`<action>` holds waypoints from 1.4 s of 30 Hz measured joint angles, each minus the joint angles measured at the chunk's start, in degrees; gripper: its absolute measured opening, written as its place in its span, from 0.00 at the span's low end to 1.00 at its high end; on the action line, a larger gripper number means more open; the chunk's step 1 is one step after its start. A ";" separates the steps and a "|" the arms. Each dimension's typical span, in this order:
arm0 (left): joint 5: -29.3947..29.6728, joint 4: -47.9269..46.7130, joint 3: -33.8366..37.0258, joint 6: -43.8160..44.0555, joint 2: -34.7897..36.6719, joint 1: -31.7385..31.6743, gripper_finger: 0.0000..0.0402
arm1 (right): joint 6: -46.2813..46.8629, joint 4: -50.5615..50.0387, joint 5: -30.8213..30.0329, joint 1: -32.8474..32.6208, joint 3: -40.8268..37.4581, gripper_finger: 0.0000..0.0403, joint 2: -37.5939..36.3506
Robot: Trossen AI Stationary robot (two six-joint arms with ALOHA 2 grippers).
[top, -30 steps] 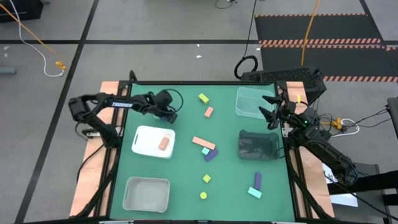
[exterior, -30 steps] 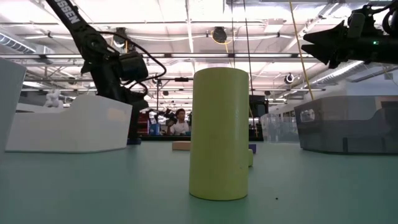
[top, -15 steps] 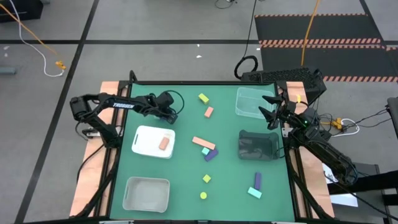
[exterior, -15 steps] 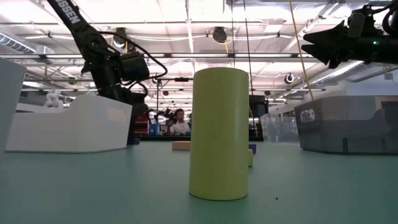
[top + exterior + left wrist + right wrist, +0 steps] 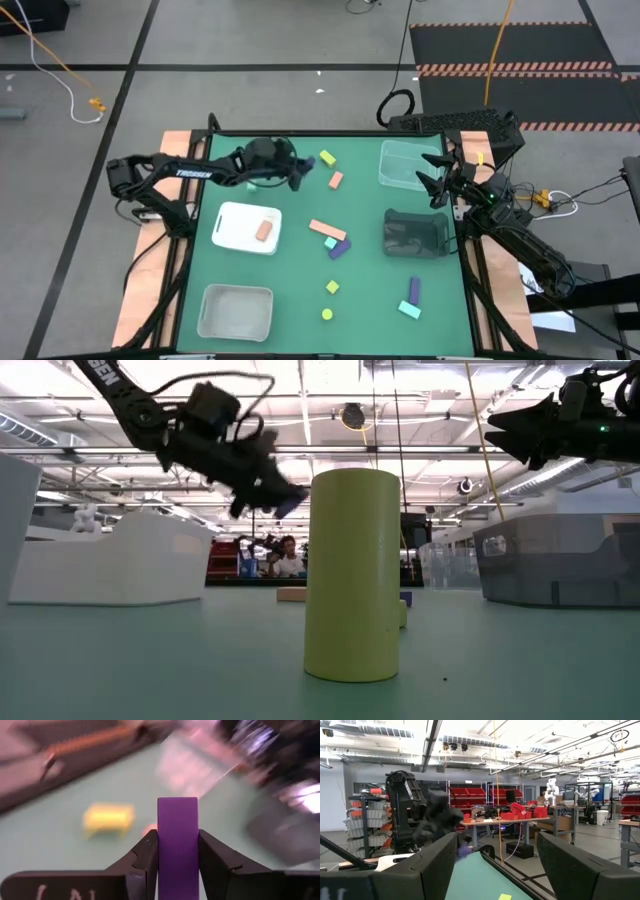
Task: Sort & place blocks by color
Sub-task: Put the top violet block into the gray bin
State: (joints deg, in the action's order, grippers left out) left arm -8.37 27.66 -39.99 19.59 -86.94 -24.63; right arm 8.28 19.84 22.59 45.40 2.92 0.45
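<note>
My left gripper is above the table's far middle, shut on a purple block, which also shows in the low view. My right gripper is open and empty above the table's right side, its fingers wide apart in its wrist view. On the green table lie a yellow block, a salmon block, a salmon bar touching a mint block and a purple block, a yellow cube, a yellow cylinder, a purple bar and a mint block. My left gripper pinches the purple block's two opposite sides between its two fingers. The block's end sticks out past the fingertips. The fingers point toward the table's right, slanting down. The block is lifted clear of the table.
A white tray at the left holds a salmon block. A clear tray stands at the near left, another clear tray at the far right, and a dark tray nearer than it. A person is in the room behind.
My left gripper has swung from the white tray's far edge toward the table's right, fast enough to blur its wrist view. It has risen and tipped, so that its fingers now slant down toward the table's right.
</note>
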 joint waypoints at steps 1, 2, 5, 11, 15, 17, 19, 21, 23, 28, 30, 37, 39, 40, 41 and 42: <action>-0.65 3.60 0.00 -0.27 -0.05 0.85 0.26 | 0.00 -0.01 0.02 -0.01 0.01 0.67 0.00; -1.20 7.48 0.00 -0.54 -0.10 1.67 0.26 | 0.01 0.01 0.02 0.00 0.01 0.67 0.00; -2.20 17.73 0.00 -2.09 -0.02 4.35 0.26 | 0.00 0.01 0.02 0.00 0.01 0.67 0.00; -2.33 29.57 -0.01 -5.90 -0.02 10.11 0.26 | 0.01 0.01 0.02 -0.01 0.02 0.67 0.00; -2.22 29.57 -0.02 -7.26 -0.02 13.30 0.26 | -0.01 0.00 0.01 0.00 0.00 0.67 0.00; -2.12 29.60 -0.02 -6.83 -0.02 14.67 0.26 | -0.01 0.00 0.00 0.00 0.01 0.67 0.00; -2.06 29.04 -0.02 -4.96 -0.02 16.11 0.26 | -0.01 -0.01 0.02 0.00 0.02 0.67 0.00; -2.08 27.13 -0.02 -1.68 -0.02 17.75 0.26 | -0.01 -0.01 0.02 -0.01 0.02 0.67 0.00; -2.08 23.37 -0.02 2.82 -0.02 19.73 0.26 | -0.01 0.00 0.01 -0.01 0.01 0.67 0.00; -2.91 11.43 -0.02 17.72 -0.02 26.26 0.26 | -0.01 0.01 0.02 -0.01 0.01 0.67 0.00; -3.16 8.12 -0.02 23.11 -0.01 29.38 0.26 | -0.01 0.01 0.02 -0.01 0.00 0.67 0.00; -3.09 1.17 -0.09 42.72 3.74 40.39 0.26 | 0.00 -0.01 0.02 0.01 0.02 0.67 0.00; -1.82 -2.89 -0.11 47.99 5.31 43.42 0.26 | -0.01 0.01 0.00 0.01 0.00 0.67 0.00; -0.72 -6.20 -0.11 50.66 6.22 45.06 0.26 | 0.01 0.01 0.02 0.01 0.02 0.67 -0.02; 0.62 -9.48 -0.11 53.33 7.09 46.75 0.26 | -0.01 0.00 0.00 0.01 0.01 0.67 -0.02; 2.42 -12.56 -0.09 56.26 7.87 48.50 0.26 | 0.00 -0.03 0.02 0.01 0.01 0.67 -0.01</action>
State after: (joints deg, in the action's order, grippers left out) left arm -5.95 15.10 -40.07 75.86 -79.07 23.87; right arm 8.28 19.81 22.61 45.41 2.93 0.43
